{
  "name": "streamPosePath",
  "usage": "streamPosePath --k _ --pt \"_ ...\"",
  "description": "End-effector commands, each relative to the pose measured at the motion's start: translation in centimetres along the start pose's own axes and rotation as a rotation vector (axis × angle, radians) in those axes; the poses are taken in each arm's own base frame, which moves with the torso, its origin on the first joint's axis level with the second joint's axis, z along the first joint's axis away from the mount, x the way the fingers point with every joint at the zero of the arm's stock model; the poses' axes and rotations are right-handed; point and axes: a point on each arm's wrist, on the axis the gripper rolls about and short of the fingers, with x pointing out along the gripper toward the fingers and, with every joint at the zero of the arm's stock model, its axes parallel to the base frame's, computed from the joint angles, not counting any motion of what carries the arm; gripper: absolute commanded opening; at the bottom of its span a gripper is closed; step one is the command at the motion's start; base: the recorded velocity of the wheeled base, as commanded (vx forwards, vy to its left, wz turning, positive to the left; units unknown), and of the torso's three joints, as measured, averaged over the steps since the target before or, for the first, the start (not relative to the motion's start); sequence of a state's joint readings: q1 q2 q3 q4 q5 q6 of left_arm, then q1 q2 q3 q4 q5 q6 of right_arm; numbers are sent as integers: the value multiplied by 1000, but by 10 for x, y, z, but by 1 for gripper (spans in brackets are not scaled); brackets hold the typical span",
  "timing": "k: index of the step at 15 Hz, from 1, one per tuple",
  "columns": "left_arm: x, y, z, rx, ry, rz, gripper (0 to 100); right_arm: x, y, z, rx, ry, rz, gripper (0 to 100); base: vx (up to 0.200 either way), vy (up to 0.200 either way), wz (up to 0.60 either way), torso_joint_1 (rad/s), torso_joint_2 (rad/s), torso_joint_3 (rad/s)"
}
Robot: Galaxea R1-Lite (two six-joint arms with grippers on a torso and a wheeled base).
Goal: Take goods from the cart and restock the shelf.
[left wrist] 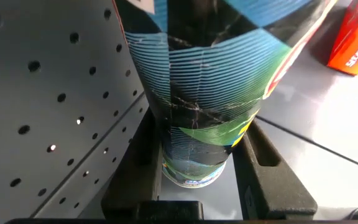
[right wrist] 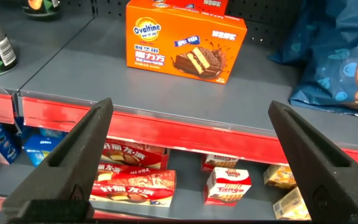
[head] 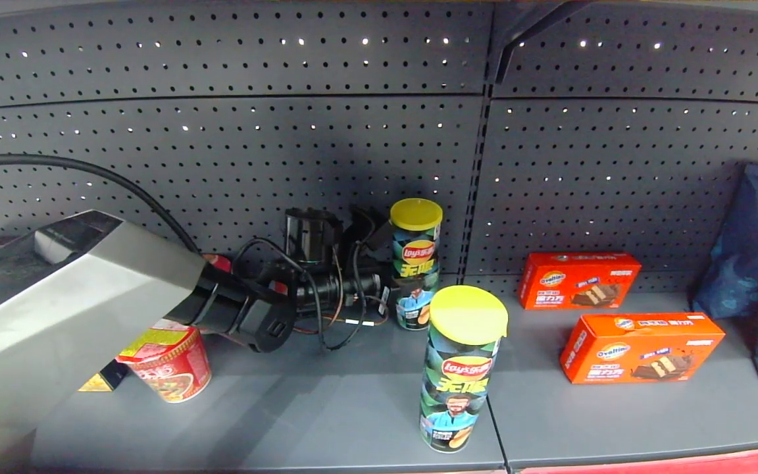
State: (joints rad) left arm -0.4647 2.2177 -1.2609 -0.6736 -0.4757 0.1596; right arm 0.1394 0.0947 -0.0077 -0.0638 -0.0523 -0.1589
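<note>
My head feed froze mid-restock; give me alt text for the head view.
The left gripper is at the rear chip can against the pegboard, with a second chip can standing nearer the front of the shelf. A noodle cup stands to the left, two orange boxes and blue bags to the right.

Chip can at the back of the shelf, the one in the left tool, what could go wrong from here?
1. The left tool is closed around the back chip can, which stands close to the pegboard; a crooked release or pull-back could tip it.
2. The front chip can stands tall near the shelf edge, beside the arm's likely way out; a brush might knock it off.
</note>
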Motion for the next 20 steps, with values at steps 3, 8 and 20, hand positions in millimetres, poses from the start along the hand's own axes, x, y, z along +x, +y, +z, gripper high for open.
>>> streamPosePath --k 3,8,20 --pt "2 1 -3 0 5 1 0 0 0 0 -1 1 1 100 0 0 0 0 0 0" --pt "9 2 -12 -1 19 -5 100 0 0 0 -1 1 1 100 0 0 0 0 0 0" --pt "-35 -5 9 47 6 54 100 0 0 0 19 1 1 100 0 0 0 0 0 0"
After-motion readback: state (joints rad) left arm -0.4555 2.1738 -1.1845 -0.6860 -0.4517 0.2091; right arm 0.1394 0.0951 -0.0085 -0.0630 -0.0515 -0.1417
